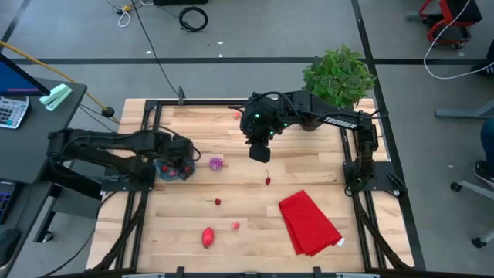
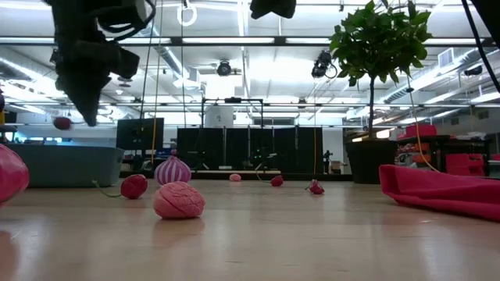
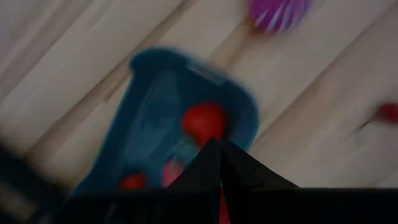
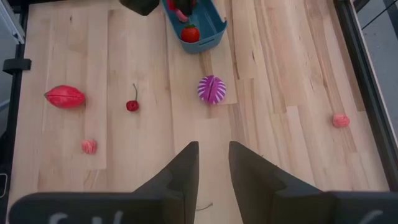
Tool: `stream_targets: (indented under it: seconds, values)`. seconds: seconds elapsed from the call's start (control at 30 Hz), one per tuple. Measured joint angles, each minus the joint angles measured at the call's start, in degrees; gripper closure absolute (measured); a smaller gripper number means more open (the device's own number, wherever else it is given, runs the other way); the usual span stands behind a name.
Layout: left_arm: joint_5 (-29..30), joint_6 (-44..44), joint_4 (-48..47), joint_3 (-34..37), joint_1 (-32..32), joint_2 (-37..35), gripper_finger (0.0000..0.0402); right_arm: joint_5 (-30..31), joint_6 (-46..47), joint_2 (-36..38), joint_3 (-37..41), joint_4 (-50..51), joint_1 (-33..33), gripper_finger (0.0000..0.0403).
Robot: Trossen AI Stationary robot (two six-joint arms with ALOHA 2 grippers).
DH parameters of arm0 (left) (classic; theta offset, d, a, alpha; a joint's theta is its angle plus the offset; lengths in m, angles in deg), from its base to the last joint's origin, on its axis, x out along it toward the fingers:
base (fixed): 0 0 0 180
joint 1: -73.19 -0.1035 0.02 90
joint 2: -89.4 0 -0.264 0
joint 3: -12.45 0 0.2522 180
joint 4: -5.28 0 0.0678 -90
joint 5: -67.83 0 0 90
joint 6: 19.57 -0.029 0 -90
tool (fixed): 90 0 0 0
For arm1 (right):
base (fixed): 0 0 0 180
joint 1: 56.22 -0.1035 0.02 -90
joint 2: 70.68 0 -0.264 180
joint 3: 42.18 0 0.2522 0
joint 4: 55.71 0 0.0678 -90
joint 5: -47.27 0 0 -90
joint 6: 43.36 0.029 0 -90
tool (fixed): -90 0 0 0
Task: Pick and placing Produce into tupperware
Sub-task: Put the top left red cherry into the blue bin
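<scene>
One purple-and-white piece (image 4: 212,89) lies ahead of the open right pincer (image 4: 213,167).

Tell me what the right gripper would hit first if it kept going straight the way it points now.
Judging by its wrist view, the open right gripper points down at bare table. The purple-and-white round piece lies just ahead of that line, the teal tupperware beyond; depth is uncertain.

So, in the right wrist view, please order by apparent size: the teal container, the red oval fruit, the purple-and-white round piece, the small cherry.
1. Teal plastic container, partly cut off
2. Red oval fruit
3. Purple-and-white round piece, nearly as big
4. Small red cherry
</scene>
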Motion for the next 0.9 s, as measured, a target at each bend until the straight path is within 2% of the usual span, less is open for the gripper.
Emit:
stream_targets:
  seconds: [0.13, 0.4, 0.6, 0.73, 0.9]
  values:
    - [0.66, 1.57, 3.35, 3.87, -1.45, -3.44, 0.0398, 0.0, -0.06, 0.0, 0.0, -0.17, 0.11, 0.0306]
    - [1.72, 2.93, 3.51, 12.25, -2.44, -3.14, 0.0391, 0.0, -0.04, 0.0, 0.0, -0.96, 0.11, 0.0306]
    - [1.69, 6.86, 4.41, 13.29, -2.44, -3.16, 0.0388, 0.0, -0.04, 0.0, 0.0, -1.95, 0.11, 0.0306]
    - [1.58, 6.92, 4.2, 13.29, -2.44, -3.16, 0.0365, 0.0, -0.04, 0.0, 0.0, -2.73, 0.11, 0.0306]
    - [-3.33, 7.25, 4.18, 13.29, -2.44, -3.16, 0.0319, 0.0, -0.04, 0.0, 0.0, -2.75, 0.11, 0.0306]
